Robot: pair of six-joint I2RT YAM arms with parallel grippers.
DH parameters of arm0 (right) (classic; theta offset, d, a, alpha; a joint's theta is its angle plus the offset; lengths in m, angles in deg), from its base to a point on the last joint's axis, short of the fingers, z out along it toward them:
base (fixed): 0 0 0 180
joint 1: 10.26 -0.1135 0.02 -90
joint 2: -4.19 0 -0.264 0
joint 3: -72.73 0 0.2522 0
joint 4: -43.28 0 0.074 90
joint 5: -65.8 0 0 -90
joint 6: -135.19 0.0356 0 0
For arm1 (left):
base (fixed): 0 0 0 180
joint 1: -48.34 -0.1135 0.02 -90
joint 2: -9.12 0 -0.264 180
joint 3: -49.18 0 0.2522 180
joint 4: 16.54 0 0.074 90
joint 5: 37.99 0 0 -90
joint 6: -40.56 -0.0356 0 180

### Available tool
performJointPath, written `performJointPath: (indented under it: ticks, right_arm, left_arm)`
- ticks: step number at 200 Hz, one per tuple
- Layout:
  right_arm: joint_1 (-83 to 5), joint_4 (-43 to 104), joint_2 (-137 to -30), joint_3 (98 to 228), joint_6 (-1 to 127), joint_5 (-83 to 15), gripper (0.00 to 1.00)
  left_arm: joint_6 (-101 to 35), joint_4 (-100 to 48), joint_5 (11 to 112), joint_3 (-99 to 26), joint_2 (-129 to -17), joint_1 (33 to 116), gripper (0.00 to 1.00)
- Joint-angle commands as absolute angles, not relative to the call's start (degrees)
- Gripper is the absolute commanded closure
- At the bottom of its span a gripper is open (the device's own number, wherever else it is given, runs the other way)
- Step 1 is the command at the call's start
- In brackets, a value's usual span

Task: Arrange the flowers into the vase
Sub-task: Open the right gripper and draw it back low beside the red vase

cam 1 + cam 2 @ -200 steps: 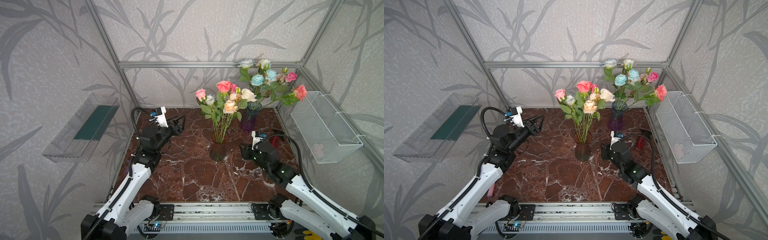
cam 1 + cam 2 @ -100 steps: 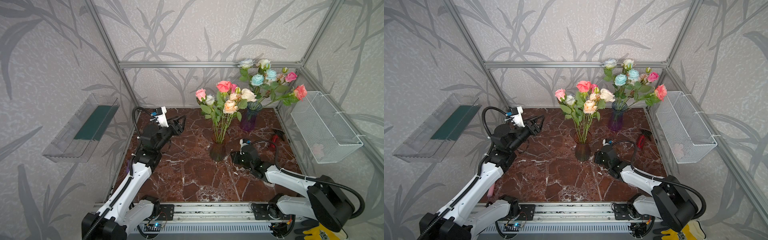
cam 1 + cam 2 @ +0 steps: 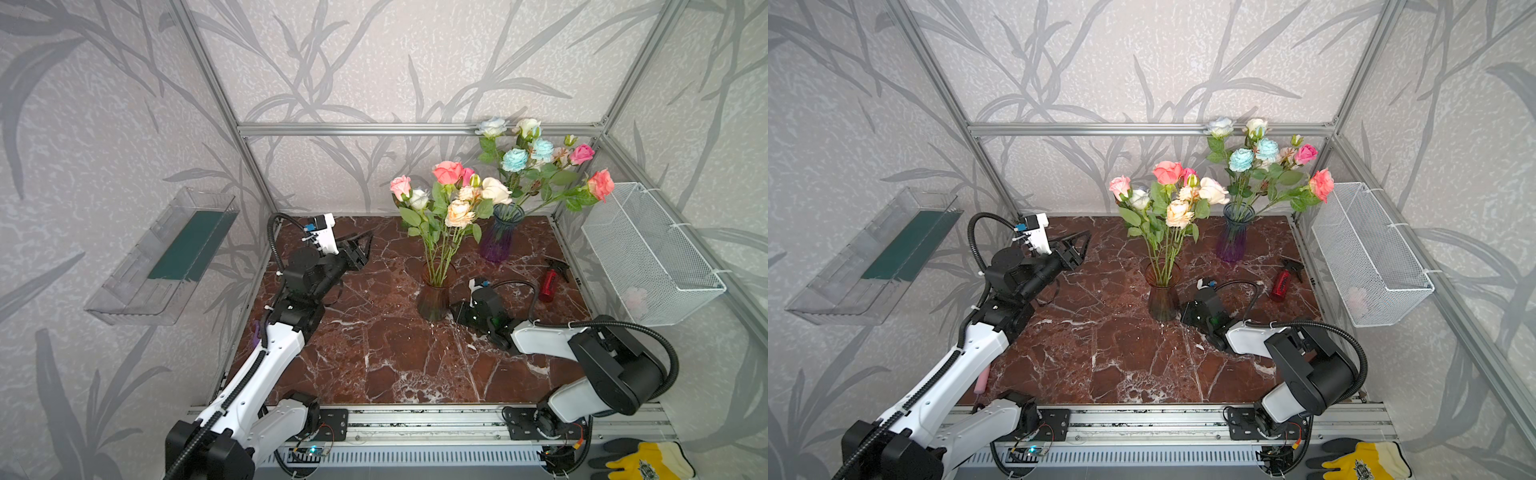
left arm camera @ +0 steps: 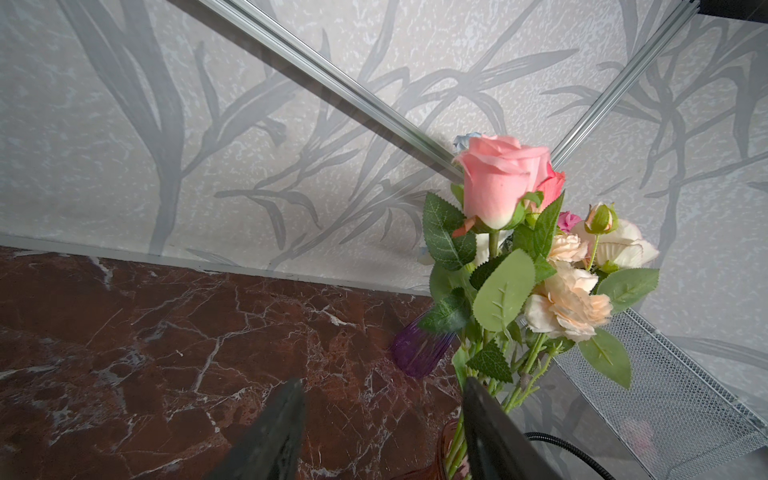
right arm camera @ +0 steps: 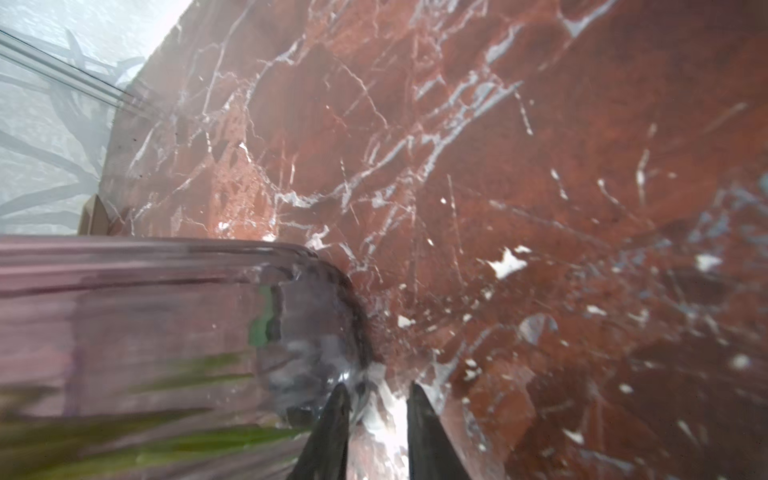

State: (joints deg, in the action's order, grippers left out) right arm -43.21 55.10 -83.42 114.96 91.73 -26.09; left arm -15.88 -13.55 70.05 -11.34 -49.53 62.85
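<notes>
Judging from both top views, what matters for you is that the brown glass vase (image 3: 433,303) stands at about 9 o'clock of your right claw (image 5: 376,392), just beside it, near the middle of the desk (image 3: 374,357). That claw lies low, nearly at desk level. In the right wrist view its jaws are parted a little with only bare desk between them, so it grips nothing. One fingertip (image 5: 338,399) is right at the vase's foot, though blur stops me saying whether it touches. Your left claw (image 4: 382,384) hangs raised at about 10 o'clock of the vase, well apart from it, jaws wide and empty, aimed toward 3 o'clock at the blooms. The right arm is therefore much the nearer one. The flowers (image 3: 451,195) in this vase stand with their long stems close to upright, cut ends down in the glass and heads up, fanning slightly at the top. A second bunch (image 3: 525,156) stands the same way in the purple vase (image 3: 496,245) at about 1 o'clock of the brown one, with a coral rose (image 3: 601,184) leaning out toward 3 o'clock. I see no stem loose on the desk, so I judge your next move is a touch on the vase, not a pick. A sideways push that low could tip it.
</notes>
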Motion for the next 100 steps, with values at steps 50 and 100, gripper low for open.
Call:
performJointPath:
  ticks: [50,100]
  right_arm:
    - [-44.14,60.43,-88.4,119.35,92.98,-29.21,0.74]
    - [-42.18,54.21,-79.63,117.01,91.44,-29.25,0.73]
  left_arm:
    - [-16.82,-12.63,69.24,-11.31,-48.63,62.6,0.38]
    - [-19.47,-13.99,66.91,-11.24,-47.24,62.82,0.38]
